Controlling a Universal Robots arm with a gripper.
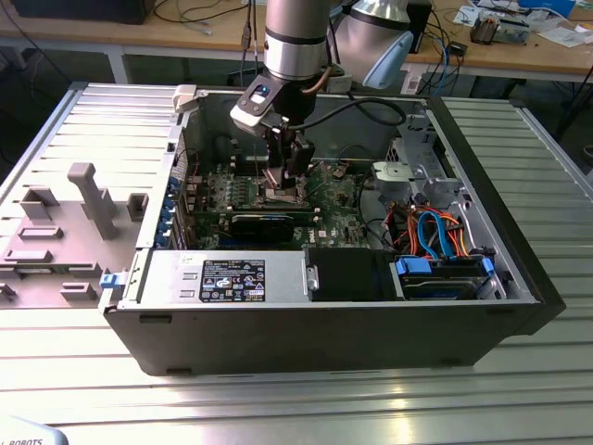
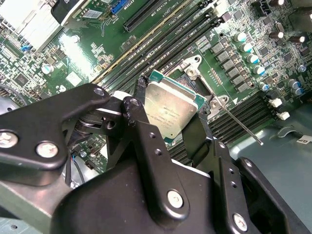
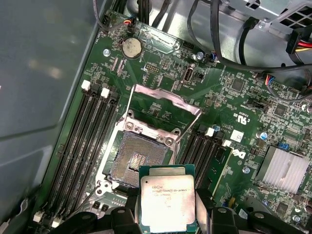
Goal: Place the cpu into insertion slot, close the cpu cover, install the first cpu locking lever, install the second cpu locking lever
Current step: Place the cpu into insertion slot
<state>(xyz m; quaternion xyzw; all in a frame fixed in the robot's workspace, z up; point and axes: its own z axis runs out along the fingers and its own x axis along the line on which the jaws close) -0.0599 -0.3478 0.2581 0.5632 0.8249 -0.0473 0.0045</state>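
Currently my tool [image 3: 168,217] clamps the chip [image 3: 167,195] by its edges near the bare socket [image 3: 136,158], whose cover [image 3: 165,97] stands raised.

Grey arm [image 1: 295,37] — black fingers [image 2: 146,141], silver screws [image 2: 47,149].

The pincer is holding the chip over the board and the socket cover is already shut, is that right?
No. The pincer holds the chip over the board, but the cover is open, tilted up off the bare socket; the first wrist view shows it.
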